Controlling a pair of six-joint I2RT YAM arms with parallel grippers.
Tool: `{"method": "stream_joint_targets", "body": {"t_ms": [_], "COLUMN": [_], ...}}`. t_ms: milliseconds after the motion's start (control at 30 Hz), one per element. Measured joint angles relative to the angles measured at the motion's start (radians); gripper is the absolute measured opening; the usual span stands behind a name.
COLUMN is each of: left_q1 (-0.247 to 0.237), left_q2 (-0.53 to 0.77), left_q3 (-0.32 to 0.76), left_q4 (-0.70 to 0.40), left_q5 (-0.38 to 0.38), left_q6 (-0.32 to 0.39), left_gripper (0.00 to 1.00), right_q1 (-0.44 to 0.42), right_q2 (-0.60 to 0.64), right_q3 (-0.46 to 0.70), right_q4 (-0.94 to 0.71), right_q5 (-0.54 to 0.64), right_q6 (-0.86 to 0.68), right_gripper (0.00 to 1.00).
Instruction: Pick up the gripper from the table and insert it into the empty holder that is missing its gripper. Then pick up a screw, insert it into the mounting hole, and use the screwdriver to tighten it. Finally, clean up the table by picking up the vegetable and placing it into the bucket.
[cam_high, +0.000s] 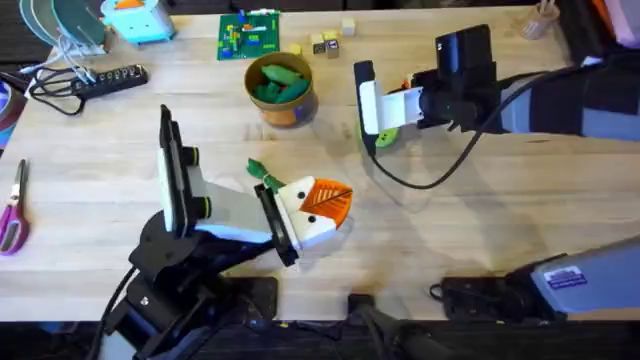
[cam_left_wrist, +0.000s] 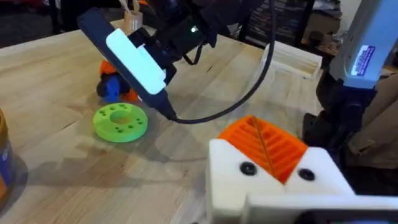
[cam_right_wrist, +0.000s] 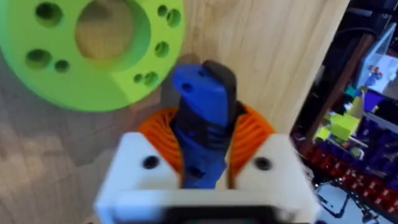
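Status: right tool (cam_right_wrist: 205, 171) clenched on the blue pen-shaped screwdriver (cam_right_wrist: 202, 124) beside the lime-green holed disc (cam_right_wrist: 93, 50); left tool (cam_left_wrist: 267, 155) closed empty; green toy vegetables (cam_high: 278, 82) already in the orange bucket (cam_high: 281, 108) but for one on the table.

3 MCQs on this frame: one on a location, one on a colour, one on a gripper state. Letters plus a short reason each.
1. Where are most of the green vegetables?
A. in the bucket
B. on the lime-green disc
C. beside the scissors

2. What colour are the scissors' handles?
A. blue
B. pink
C. yellow

3. What is the right gripper doing?
A. open over bare table
B. shut on the screwdriver
C. shut on the disc

Answers:
1 A: green pieces sit inside the bucket.
2 B: pink handles at the table's left edge.
3 B: the blue screwdriver sits between its orange pads, next to the lime-green disc.
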Motion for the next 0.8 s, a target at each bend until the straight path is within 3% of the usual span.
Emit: {"method": "stream_joint_targets", "body": {"t_ms": [200, 467, 500, 667, 700, 800], "left_q1": [0.000, 0.000, 0.000, 0.000, 0.000, 0.000], "left_q2": [0.000, 0.000, 0.000, 0.000, 0.000, 0.000], "left_q3": [0.000, 0.000, 0.000, 0.000, 0.000, 0.000], "left_q4": [0.000, 0.000, 0.000, 0.000, 0.000, 0.000], "left_q5": [0.000, 0.000, 0.000, 0.000, 0.000, -0.001], "left_q6": [0.000, 0.000, 0.007, 0.007, 0.004, 0.006], "left_gripper": [0.012, 0.018, 0.101, 0.881, 0.962, 0.992], "right_q1": [0.002, 0.001, 0.001, 0.001, 0.001, 0.001], "right_q2": [-0.008, -0.047, -0.063, -0.201, -0.234, -0.319], "right_q3": [0.028, 0.030, 0.028, 0.026, 0.026, 0.026], "right_q4": [0.011, -0.034, -0.035, -0.053, -0.061, -0.101], "right_q5": [0.010, 0.030, 0.030, 0.032, 0.032, 0.032], "right_q6": [0.037, 0.230, 0.270, 0.491, 0.543, 0.685], "right_gripper": [0.955, 0.991, 0.991, 0.991, 0.991, 0.991]}}
